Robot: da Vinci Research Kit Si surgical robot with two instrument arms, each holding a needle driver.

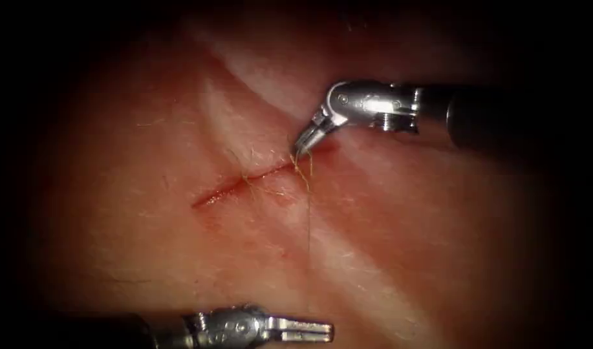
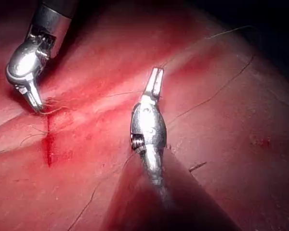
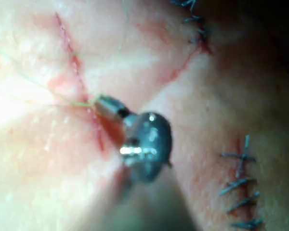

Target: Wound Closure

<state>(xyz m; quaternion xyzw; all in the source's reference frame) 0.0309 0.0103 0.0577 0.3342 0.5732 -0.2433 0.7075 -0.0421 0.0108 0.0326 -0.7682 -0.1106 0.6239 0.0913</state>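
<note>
The tissue [image 1: 147, 245] bears a short slanted cut [image 1: 244, 184] lined with red fluid. My right tool [image 1: 299, 151] comes in from the upper right, and its jaws point down at the cut's right end, shut on the pale thread [image 1: 307, 220] there. The same tip [image 2: 37, 107] shows at the cut's end in the left wrist view, and up close [image 3: 98, 102] in the right wrist view. From there the thread runs straight down to my left tool [image 1: 322, 331], which lies low near the front. Its jaws [image 2: 155, 79] look slightly open by the thread.
Two older cuts closed with blue stitches [image 3: 238, 185] [image 3: 195, 21] lie to one side of the right tool. Loose strands of thread [image 2: 216, 91] trail across the tissue beyond the left tool. Fine hairs lie around the cut.
</note>
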